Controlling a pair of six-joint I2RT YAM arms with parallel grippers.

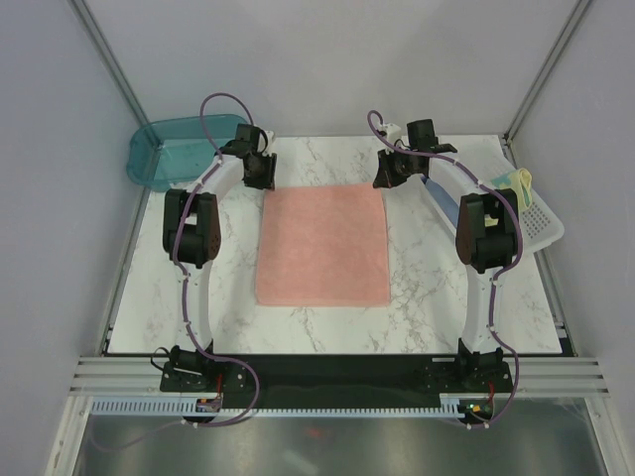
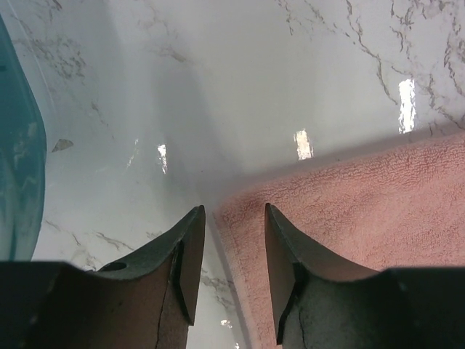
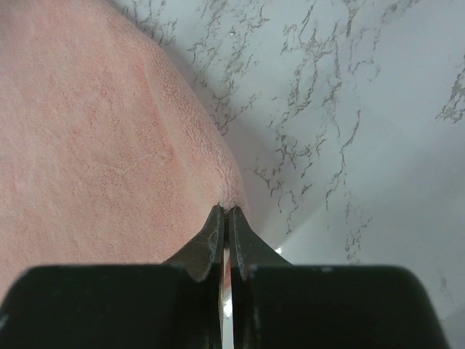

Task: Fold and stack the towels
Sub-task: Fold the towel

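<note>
At the far left a teal bin [image 1: 159, 154] is seen at the edge of the counter [image 1: 427, 288]. Near it the left hand [image 1: 262, 182] is held low at the far left corner of the pink towel [image 1: 322, 246], its fingers [image 2: 185, 247] parted with nothing gripped between them. The pink towel is laid flat in the middle of the counter, its far right corner is pinched tight by the right hand [image 1: 385, 180], and at the far right a pale yellow towel [image 1: 522, 181] is seen at the far end of a white basket [image 1: 544, 226].
</note>
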